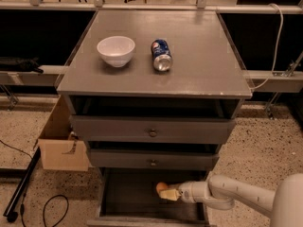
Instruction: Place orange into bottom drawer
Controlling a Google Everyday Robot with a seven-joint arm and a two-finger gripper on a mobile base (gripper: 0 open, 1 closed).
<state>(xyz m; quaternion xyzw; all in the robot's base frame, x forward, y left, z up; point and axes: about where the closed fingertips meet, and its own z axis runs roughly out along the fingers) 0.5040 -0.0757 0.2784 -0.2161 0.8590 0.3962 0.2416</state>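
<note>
Tool (166, 192) low inside grey wooden bottom drawer (127, 194), pinching small round smooth orange (162, 187) at its tip. Probably light, firm, rolls; hold across middle.

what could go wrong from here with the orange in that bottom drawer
The orange sits at the tip of the hand, inside the open bottom drawer; being round, it may roll once let go. The arm reaches in just below the middle drawer, so lifting out could knock it.
</note>
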